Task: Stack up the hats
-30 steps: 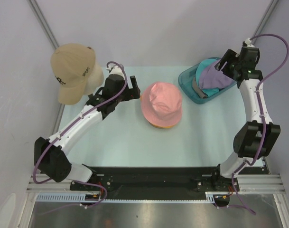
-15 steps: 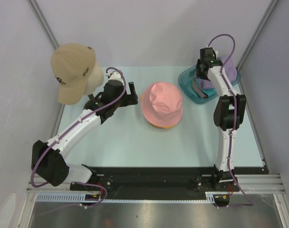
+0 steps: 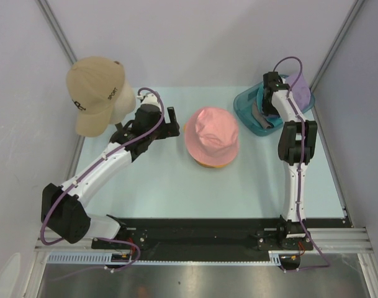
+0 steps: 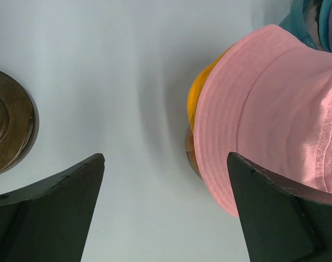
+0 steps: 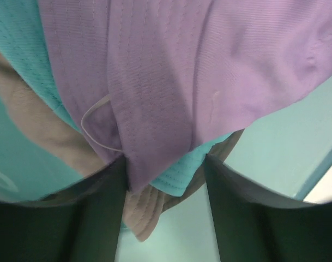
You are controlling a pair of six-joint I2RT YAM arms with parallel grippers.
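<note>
Now, two hats stacked mid-table, three heaped in the tub.
The pink cloth bucket hat (image 3: 211, 135) sits atop the yellow-orange cloth hat (image 4: 201, 93) near the worktop's middle, with the left gripper (image 4: 164, 158) just beside it, fingers spread and empty. In the clear teal plastic tub (image 3: 244, 108) at the far right corner, the right gripper (image 5: 164, 164) has its fingers apart around the lilac cloth hat (image 5: 209, 65), which lies over the teal cloth hat (image 5: 179, 177) and the grey-taupe cloth hat (image 5: 40, 136). At the far left corner, a tan baseball cap (image 3: 92, 84) reading "SPORT" tops a cream mannequin head (image 3: 123, 102).
</note>
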